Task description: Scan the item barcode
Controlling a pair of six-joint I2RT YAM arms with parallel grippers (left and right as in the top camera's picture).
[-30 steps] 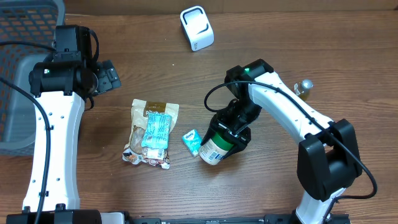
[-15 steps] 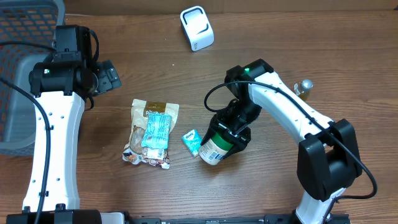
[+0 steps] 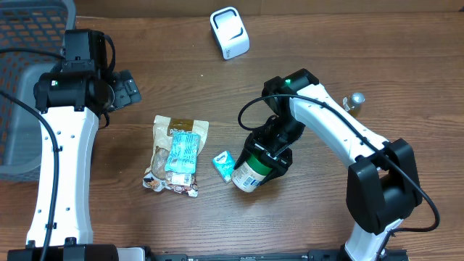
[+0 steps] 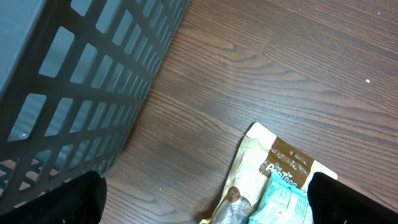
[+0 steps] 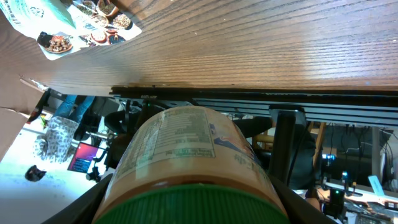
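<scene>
Overhead: right claw (image 3: pixel 269 153) on jar (image 3: pixel 249 172), same as before.

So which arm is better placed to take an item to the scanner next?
Right, probably. Its hand grips the jar, and the scanner sits not far beyond it. The left hand hangs open and empty by the basket.

The wooden table (image 3: pixel 326 43) carries a snack pouch (image 3: pixel 159 154), teal packet (image 3: pixel 223 164) — white scanner (image 3: pixel 229 32).
</scene>
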